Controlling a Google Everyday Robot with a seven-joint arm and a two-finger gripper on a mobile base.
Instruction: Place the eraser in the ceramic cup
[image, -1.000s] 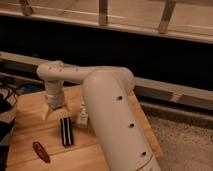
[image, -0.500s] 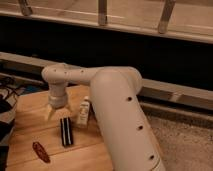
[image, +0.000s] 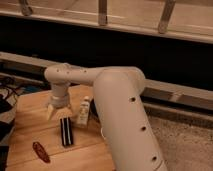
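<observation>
My gripper (image: 56, 111) hangs from the white arm (image: 120, 115) over the far left part of the wooden table (image: 30, 125), pointing down well above the tabletop. It is a little behind and left of the long black bar (image: 66, 131). The eraser does not show anywhere in the camera view. The ceramic cup is also out of view; the arm's bulk hides the right part of the table.
A white tube (image: 84, 111) lies right of the gripper. A reddish-brown oval (image: 41, 151) lies near the table's front left. Dark objects (image: 6, 112) crowd the left edge. A dark wall and a railing stand behind; speckled floor (image: 185, 145) lies to the right.
The gripper has shifted slightly to the right over the table's back. The white tube now shows more fully beside it. The bar and the oval have not moved.
</observation>
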